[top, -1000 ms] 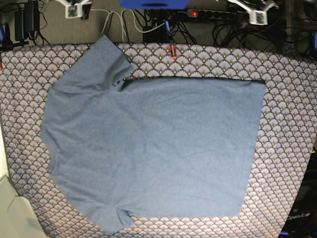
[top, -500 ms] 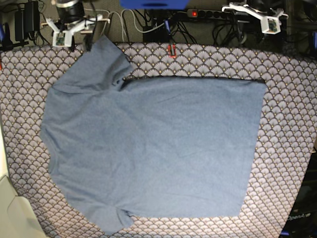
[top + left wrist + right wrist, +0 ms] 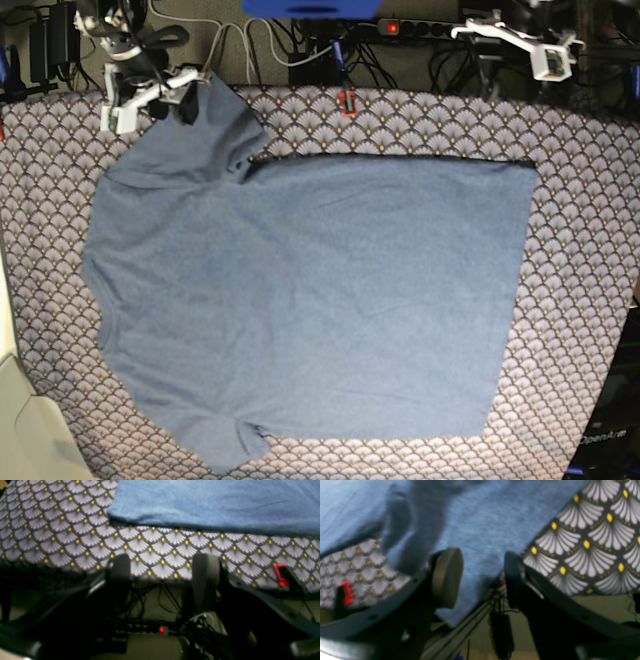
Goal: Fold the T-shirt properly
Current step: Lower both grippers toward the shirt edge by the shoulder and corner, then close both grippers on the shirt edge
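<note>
Below everything, a large tablecloth patterned with pale fan-shaped scallops, dark outlines and small yellow dots covers the work surface and shows on all sides of the T-shirt. The slate-blue, short-sleeved cotton T-shirt lies spread out on it, plain side up, fairly smooth across the body. Taking the shirt as landmark, its neckline faces the left of the base view and its hem the right; the sleeve nearest the arms reaches the cloth's edge and pokes past it, with a bunched fold where it meets the body.

Beyond the shirt's upper side in the base view is the room: a drab greenish-grey floor strewn with black cables and a few white ones, and a black power strip with a lit red switch. Past the shirt's hem, at the lower right corner, stands a dark box lettered "OpenArm"; past the neckline, at the lower left, is a pale, smooth object.

The right gripper hangs above the outer sleeve, fingers apart, with nothing between them. The left gripper is beyond the shirt's hem-end corner, over the cloth's edge, its fingers also apart and empty. Smallest, a red-and-black clip-like piece sits at the cloth's edge, between the grippers.
</note>
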